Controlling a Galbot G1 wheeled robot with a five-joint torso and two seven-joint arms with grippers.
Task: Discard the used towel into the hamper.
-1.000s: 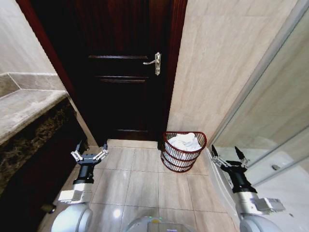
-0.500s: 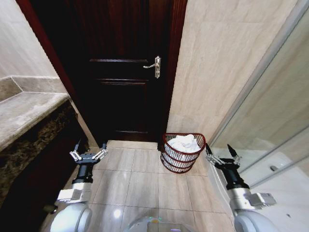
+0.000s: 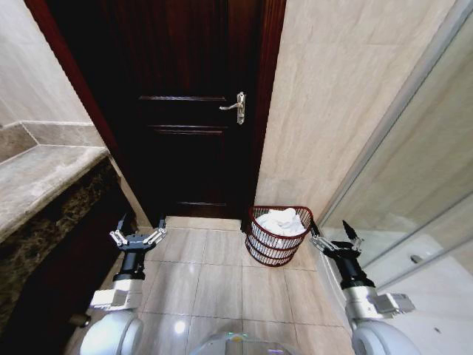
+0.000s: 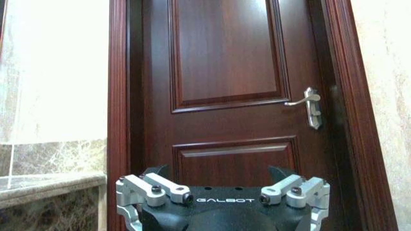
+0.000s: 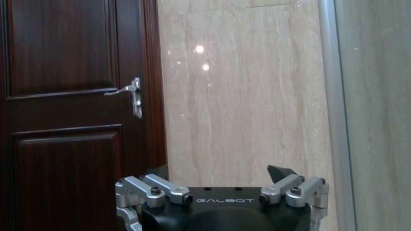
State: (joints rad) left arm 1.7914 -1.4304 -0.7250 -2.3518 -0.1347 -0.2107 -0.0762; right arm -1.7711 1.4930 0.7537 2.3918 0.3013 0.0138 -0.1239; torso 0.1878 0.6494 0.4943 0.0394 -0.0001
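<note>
Two hands are seen in the head view, both held low over the tiled floor [image 3: 214, 281]. The left hand [image 3: 137, 231] is spread and empty, well apart from the hamper [image 3: 277, 235], which stands on the floor against the wall, beside the dark door [image 3: 199, 111]. A white towel [image 3: 281, 220] is already heaped inside the hamper. The right hand [image 3: 334, 240] is spread too, empty, just beside the hamper's rim on its right side; the hamper lies ahead and to the left of it, so the right arm is judged much the nearer one.

From the left wrist, the door is faced straight on, with its handle [image 4: 310, 107] off to one side.

From the right wrist, the pale wall [image 5: 244, 96] is faced, the door edge and handle [image 5: 132, 96] alongside.
</note>
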